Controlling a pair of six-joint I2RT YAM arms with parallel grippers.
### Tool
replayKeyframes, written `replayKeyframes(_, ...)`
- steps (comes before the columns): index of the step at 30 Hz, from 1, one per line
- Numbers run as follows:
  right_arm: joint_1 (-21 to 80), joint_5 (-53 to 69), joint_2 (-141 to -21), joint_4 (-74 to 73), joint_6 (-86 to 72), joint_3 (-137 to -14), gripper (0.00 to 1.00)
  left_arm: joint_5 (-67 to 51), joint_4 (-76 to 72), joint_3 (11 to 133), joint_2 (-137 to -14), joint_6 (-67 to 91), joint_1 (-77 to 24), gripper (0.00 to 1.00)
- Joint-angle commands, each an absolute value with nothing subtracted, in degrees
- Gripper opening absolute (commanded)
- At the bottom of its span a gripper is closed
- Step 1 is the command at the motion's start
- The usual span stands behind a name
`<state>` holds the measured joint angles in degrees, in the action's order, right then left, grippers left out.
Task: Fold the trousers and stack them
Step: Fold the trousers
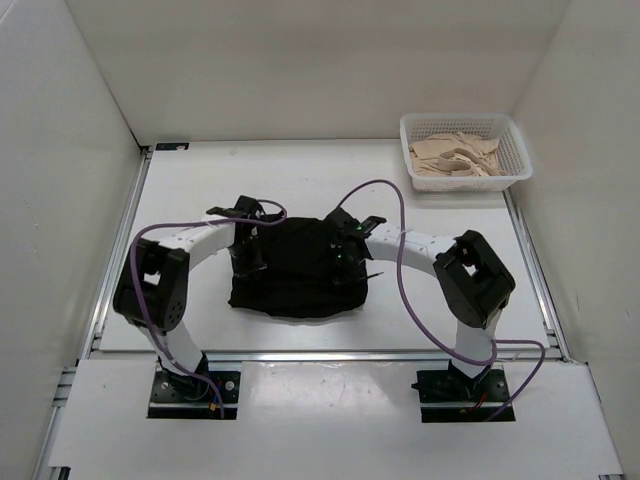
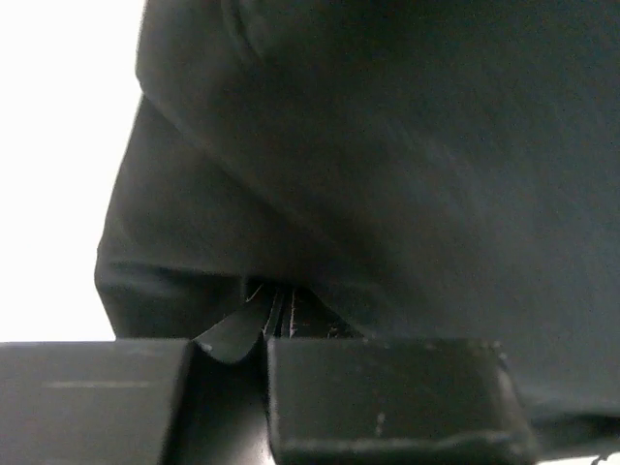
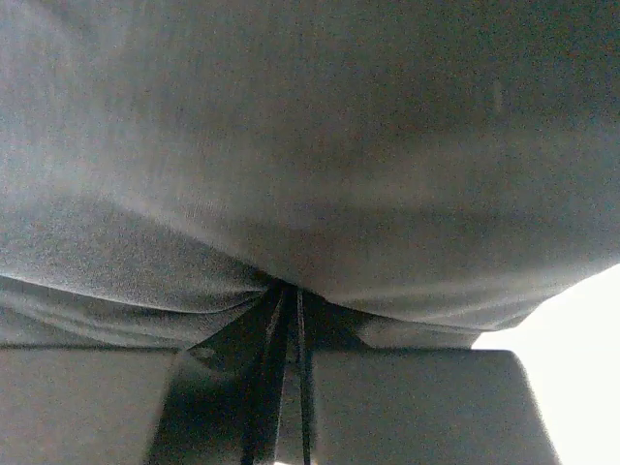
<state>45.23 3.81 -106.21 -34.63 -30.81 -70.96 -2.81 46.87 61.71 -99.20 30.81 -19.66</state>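
The black trousers (image 1: pixel 298 272) lie folded into a compact dark bundle at the middle of the table. My left gripper (image 1: pixel 247 252) is at the bundle's left edge, shut on the trousers; black cloth (image 2: pixel 387 165) fills the left wrist view and bunches into the closed jaws. My right gripper (image 1: pixel 348 252) is at the bundle's right edge, shut on the trousers; cloth (image 3: pixel 310 145) fills the right wrist view and puckers where the jaws pinch it. Both grip points are about midway between the bundle's far and near sides.
A white mesh basket (image 1: pixel 512 160) holding beige garments (image 1: pixel 455 157) stands at the far right corner. White walls enclose the table on three sides. Purple cables loop from both arms over the table.
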Motion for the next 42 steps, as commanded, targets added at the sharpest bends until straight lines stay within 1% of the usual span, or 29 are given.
replayKeyframes(1,46.5,-1.5,-108.3,-35.3,-31.4,-68.6,0.09,-4.1,48.4,60.0,-91.0,30.9,-19.5,0.10)
replayKeyframes(3,46.5,-4.6,-105.8,-38.0,-30.9,-69.3,0.09,-4.1,50.9,61.7,-88.7,30.9,-19.5,0.10)
replayKeyframes(7,46.5,-10.6,-96.6,-43.6,-28.0,-77.0,0.09,-2.6,56.6,70.7,-82.6,29.9,-19.5,0.10)
replayKeyframes(9,46.5,-10.6,-94.4,-45.7,-26.7,-79.9,0.10,-2.1,57.9,73.6,-82.1,29.9,-19.5,0.10)
replayKeyframes(12,48.1,-7.0,-94.4,-46.3,-25.6,-83.1,0.12,-1.6,57.9,75.9,-83.6,29.9,-19.5,0.10)
replayKeyframes(15,50.8,-3.6,-96.0,-44.9,-26.2,-81.7,0.12,-1.6,55.7,73.8,-86.5,30.5,-19.5,0.10)
replayKeyframes(18,53.9,-2.5,-97.5,-39.0,-28.4,-75.4,0.12,-3.7,52.7,67.6,-88.2,31.8,-19.5,0.10)
replayKeyframes(20,53.9,-1.3,-99.8,-35.3,-30.1,-71.1,0.12,-4.9,51.0,62.7,-88.2,33.2,-20.2,0.10)
replayKeyframes(23,53.9,-1.3,-103.0,-32.0,-31.3,-68.0,0.12,-5.4,48.6,59.4,-88.2,34.4,-21.1,0.10)
replayKeyframes(26,53.9,-1.8,-104.4,-33.0,-30.6,-69.1,0.10,-6.1,48.7,59.4,-87.4,34.4,-21.1,0.10)
replayKeyframes(28,53.9,-3.8,-102.3,-35.1,-29.9,-72.1,0.10,-5.1,50.5,62.5,-84.6,33.8,-21.1,0.10)
replayKeyframes(29,53.9,-7.2,-99.0,-38.0,-28.8,-73.5,0.10,-4.1,53.7,64.3,-83.5,33.2,-21.1,0.10)
replayKeyframes(31,53.9,-11.1,-94.9,-40.9,-27.7,-77.7,0.16,0.1,57.3,71.0,-80.4,31.6,-21.1,0.16)
replayKeyframes(32,53.9,-13.2,-91.0,-43.0,-27.2,-79.2,0.19,1.3,59.0,73.4,-79.5,31.0,-21.1,0.18)
replayKeyframes(34,52.6,-17.6,-85.8,-44.4,-25.9,-82.3,0.39,4.5,62.8,80.5,-78.2,29.6,-21.1,0.22)
replayKeyframes(38,48.9,-21.3,-80.3,-47.6,-24.7,-84.7,0.65,8.2,67.8,90.1,-76.8,29.1,-21.1,0.23)
replayKeyframes(39,47.5,-24.2,-79.4,-49.2,-24.7,-85.2,0.81,9.0,68.6,91.5,-76.1,29.1,-21.1,0.23)
replayKeyframes(40,46.9,-26.5,-77.5,-50.2,-25.7,-85.3,0.87,10.8,69.7,93.8,-74.9,29.1,-21.1,0.23)
replayKeyframes(41,45.5,-28.8,-76.6,-52.2,-26.4,-85.3,0.92,12.0,69.7,94.9,-74.1,29.1,-21.1,0.34)
replayKeyframes(42,44.8,-31.2,-75.6,-53.4,-28.2,-85.3,0.98,12.9,70.2,95.7,-73.2,29.1,-21.1,0.56)
